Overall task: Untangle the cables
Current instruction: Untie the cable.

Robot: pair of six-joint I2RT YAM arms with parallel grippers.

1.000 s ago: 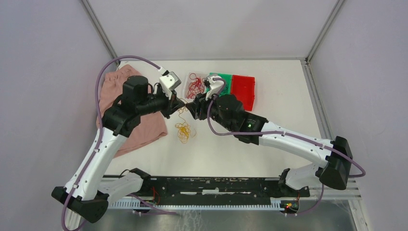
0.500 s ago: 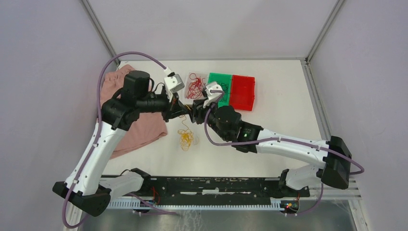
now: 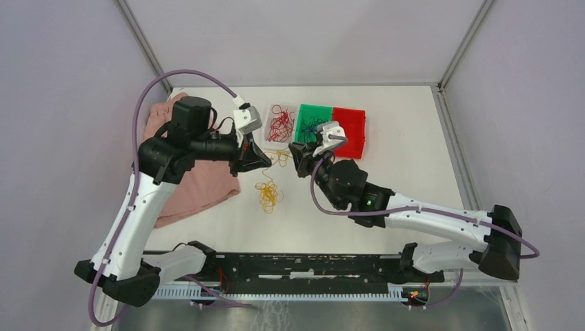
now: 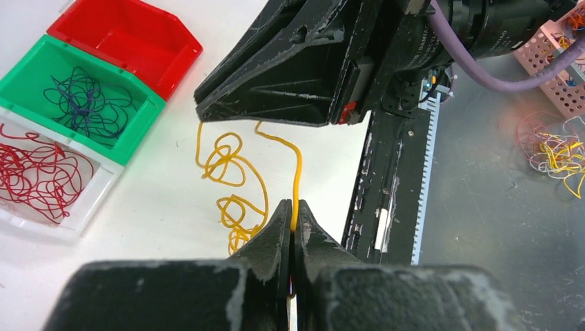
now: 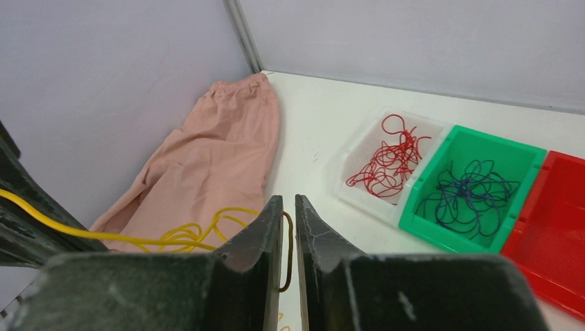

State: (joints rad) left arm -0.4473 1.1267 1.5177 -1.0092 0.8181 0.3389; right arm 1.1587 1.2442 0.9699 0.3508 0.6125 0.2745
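A yellow cable (image 3: 268,194) hangs in curls onto the white table (image 3: 400,165), and its top strand spans both grippers. My left gripper (image 3: 265,160) is shut on one strand; the left wrist view shows its closed jaws (image 4: 294,205) pinching the yellow cable (image 4: 231,172). My right gripper (image 3: 295,153) holds another strand. In the right wrist view its jaws (image 5: 289,200) are nearly closed around a thin loop, and the yellow cable (image 5: 186,238) trails off to the left. Red cables (image 3: 278,123) lie in a clear bin. Dark blue cables (image 3: 312,125) lie in a green bin.
A red bin (image 3: 350,131) stands to the right of the green one. A pink cloth (image 3: 186,186) lies at the left of the table. The black rail (image 3: 310,265) runs along the near edge. More loose wires (image 4: 559,148) lie off the table in the left wrist view.
My right gripper has moved right and away from the left gripper, so the two have drawn apart with the yellow cable between them. The left gripper has shifted slightly.
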